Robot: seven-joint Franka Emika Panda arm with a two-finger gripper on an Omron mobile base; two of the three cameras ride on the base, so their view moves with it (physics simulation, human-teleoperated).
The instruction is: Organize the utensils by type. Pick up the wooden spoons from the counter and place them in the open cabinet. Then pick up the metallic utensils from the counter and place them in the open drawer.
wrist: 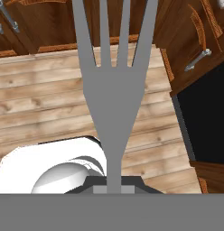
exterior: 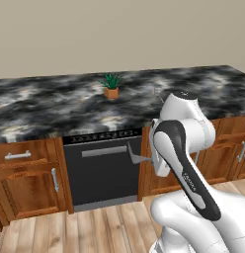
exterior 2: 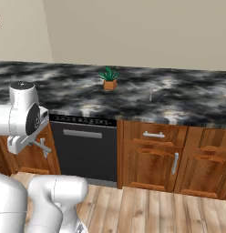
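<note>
The jaws [wrist: 114, 188] are pinched narrow on the handle end of the fork [wrist: 113, 90], whose tines reach straight out ahead of them. It looks light, stiff and slick, liable to pivot. Farther ahead lies the wooden floor [wrist: 41, 103].

The arm is folded low, elbow up. Its gripper [wrist: 114, 187] is clamped on a fork [wrist: 114, 90], tines pointing to 12 o'clock in the hand view.
</note>
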